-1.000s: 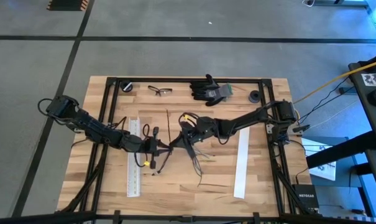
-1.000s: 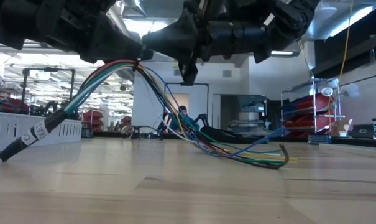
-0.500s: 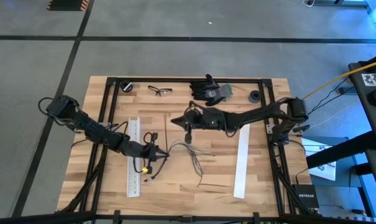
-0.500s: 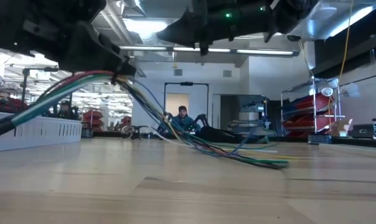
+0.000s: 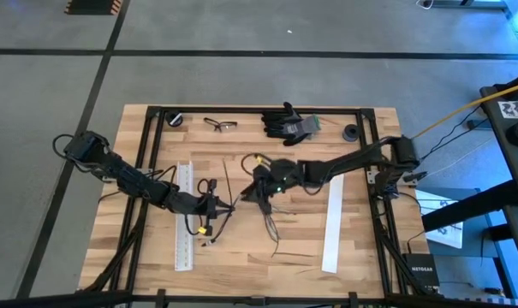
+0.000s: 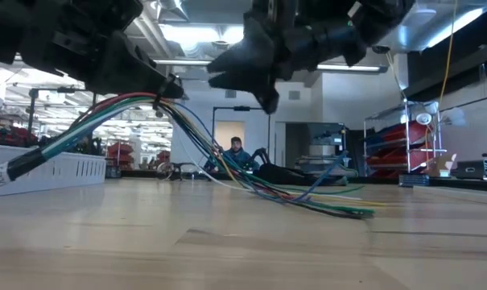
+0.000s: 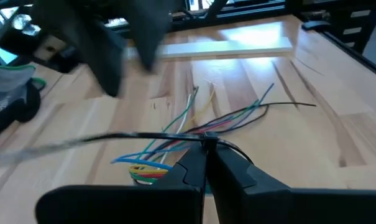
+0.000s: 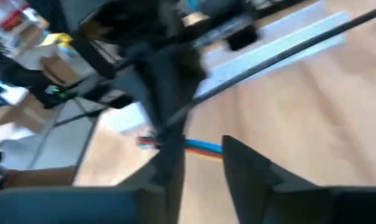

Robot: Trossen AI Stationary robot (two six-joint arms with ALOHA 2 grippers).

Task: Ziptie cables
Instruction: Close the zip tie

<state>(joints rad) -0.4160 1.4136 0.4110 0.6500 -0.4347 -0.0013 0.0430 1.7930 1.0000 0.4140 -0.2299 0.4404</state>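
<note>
Pale wooden planking makes up the desk, and near its middle lie the cables, a handful of thin floppy wires in dark grey, green, blue and brown. We see them joined at one end, and the left gripper pinches them partway along, its two dark fingers closed tight on the gathered point. In the low view the cables arch up off the desk at that held point and then fall and splay out flat across the wood toward the right arm's side. So the bundle's long axis runs roughly from the left gripper out toward the loose tips.

The right gripper hangs just beside the held point, a little above the wires, with its fingers standing a narrow way apart and nothing visibly between them. A thin dark strap crosses just in front of it; we cannot tell what carries it.

We judge the right arm is the nearer free arm, and the cables lie just below it and toward the left gripper. Any coming move turns on closing that short gap beside the pinch.
</note>
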